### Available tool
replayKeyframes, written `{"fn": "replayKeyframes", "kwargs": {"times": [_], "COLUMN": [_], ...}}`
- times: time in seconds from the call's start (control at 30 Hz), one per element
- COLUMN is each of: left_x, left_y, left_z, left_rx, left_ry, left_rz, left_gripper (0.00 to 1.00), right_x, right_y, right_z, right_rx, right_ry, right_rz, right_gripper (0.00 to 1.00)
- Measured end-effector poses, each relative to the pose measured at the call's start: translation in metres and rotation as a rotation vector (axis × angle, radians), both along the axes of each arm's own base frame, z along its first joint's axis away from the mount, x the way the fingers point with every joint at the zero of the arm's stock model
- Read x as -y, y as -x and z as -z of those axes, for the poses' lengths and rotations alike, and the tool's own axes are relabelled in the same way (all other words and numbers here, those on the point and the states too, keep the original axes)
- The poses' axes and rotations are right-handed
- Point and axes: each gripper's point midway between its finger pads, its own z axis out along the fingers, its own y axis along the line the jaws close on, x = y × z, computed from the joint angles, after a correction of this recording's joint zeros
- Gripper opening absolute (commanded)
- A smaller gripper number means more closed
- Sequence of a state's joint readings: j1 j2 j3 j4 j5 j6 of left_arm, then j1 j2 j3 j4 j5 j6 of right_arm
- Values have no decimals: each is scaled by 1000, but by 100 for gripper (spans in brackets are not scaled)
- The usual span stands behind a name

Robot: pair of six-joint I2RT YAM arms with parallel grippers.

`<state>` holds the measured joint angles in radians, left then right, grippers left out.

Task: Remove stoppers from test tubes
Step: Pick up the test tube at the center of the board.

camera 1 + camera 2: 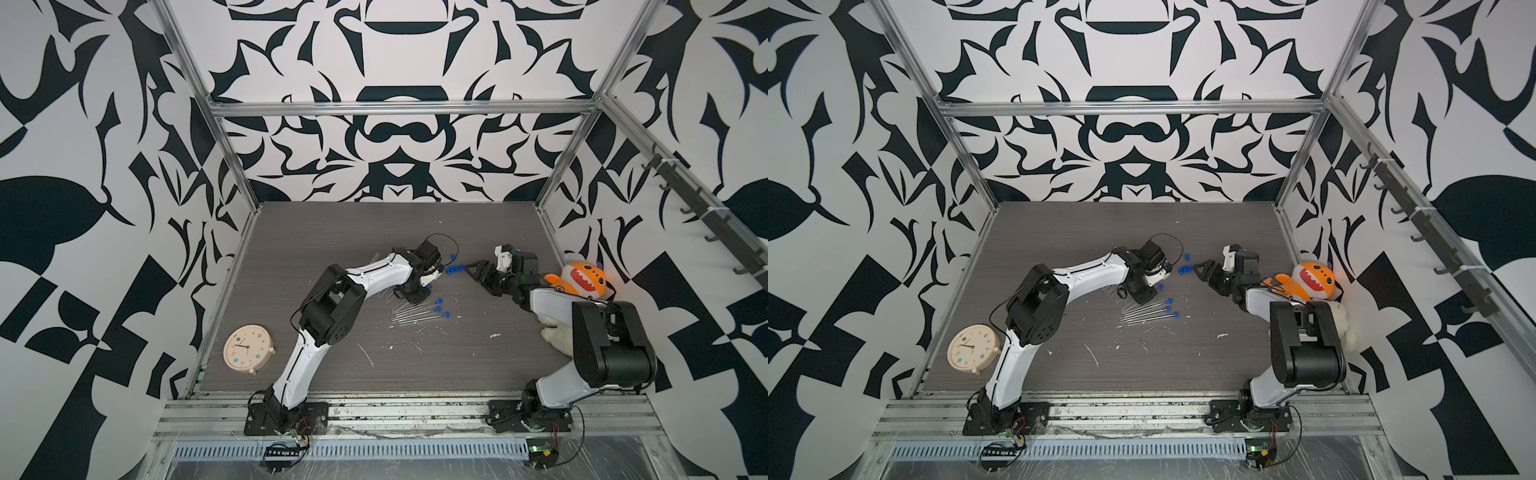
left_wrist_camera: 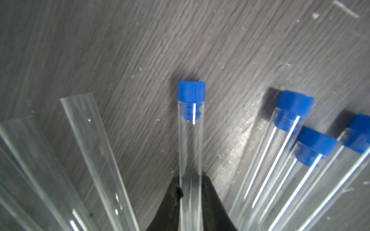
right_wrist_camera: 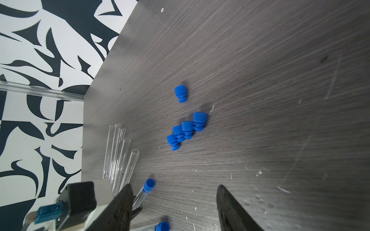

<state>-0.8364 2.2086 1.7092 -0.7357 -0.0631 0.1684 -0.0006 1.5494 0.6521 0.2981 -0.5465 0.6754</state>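
While the left wrist view looks along its own tips, the left end effector (image 2: 191, 186) is clamped on a slim clear test tube (image 2: 191, 144). A bright blue plug-shaped stopper (image 2: 191, 92) is seated in the tube's mouth. 3 more capped clear tubes (image 2: 274, 150) lie on one flank of it and uncapped clear tubes (image 2: 98, 152) on the other. In both top views this group sits near the centre of the frame on the dark grey wood-grain bench (image 1: 332, 237). The right end effector (image 3: 174, 192), just right of centre, hangs with its jaws well apart and holds nothing. Between the 2 arms lie 5 loose blue stoppers (image 3: 187, 129), 4 bunched and 1 apart. A cream round clock (image 1: 248, 348) lies at lower left, and an orange plush toy (image 1: 584, 279) sits at the bench's right edge.
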Motion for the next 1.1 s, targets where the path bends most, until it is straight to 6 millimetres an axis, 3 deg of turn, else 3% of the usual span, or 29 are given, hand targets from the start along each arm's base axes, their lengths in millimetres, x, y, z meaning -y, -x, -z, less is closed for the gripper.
{"fn": "replayKeyframes", "kwargs": {"times": [0.4, 0.67, 0.87, 1.1], "left_x": [1, 3, 4, 10], "left_y": [0, -2, -6, -6], "left_z": [0, -6, -32, -68], "left_rx": [-1, -16, 7, 39], "left_ry": [4, 43, 96, 179], "left_rz": [-3, -22, -39, -50], "left_gripper": [10, 6, 5, 4], "right_x": [-1, -10, -37, -63], "right_y": [1, -3, -2, -2], "right_z": [-1, -13, -23, -10], "right_rx": [-5, 43, 97, 74], "right_ry": [-17, -57, -81, -113], "right_rz": [-2, -42, -124, -172], "right_gripper": [66, 65, 65, 64]}}
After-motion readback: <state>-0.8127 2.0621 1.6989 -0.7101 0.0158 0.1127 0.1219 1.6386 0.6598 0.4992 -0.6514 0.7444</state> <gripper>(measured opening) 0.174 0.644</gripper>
